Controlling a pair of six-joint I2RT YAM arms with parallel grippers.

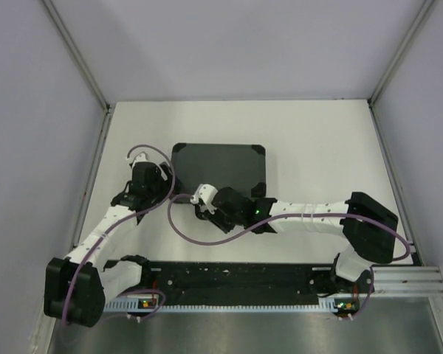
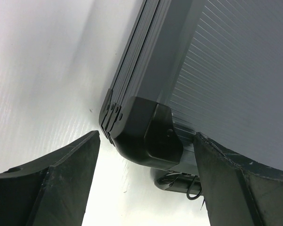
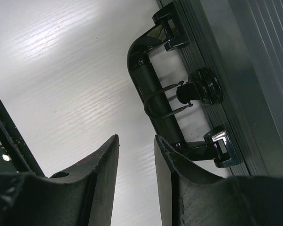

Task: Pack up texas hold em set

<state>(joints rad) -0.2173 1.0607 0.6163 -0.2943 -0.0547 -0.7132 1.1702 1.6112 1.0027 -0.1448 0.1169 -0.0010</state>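
Case (image 1: pixel 218 168) closed; likely the latching step. Left claw (image 2: pixel 146 140) spread round case's corner. Right claw (image 3: pixel 136 141) slightly apart, empty, beside handle (image 3: pixel 148 75). Next probably needs fine aim at latch knob (image 3: pixel 200 89).

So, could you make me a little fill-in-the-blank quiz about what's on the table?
The black case lies ___ on the white table.
The left gripper, open, is aimed at one ___ of the case.
The right gripper hovers by the case's ___, holding nothing.
Missing: closed; corner; handle.

bare table (image 1: pixel 325 155) right of and behind the closed case (image 1: pixel 229 166); left gripper (image 1: pixel 161 178) crowds its left corner, right gripper (image 1: pixel 205 200) its near edge
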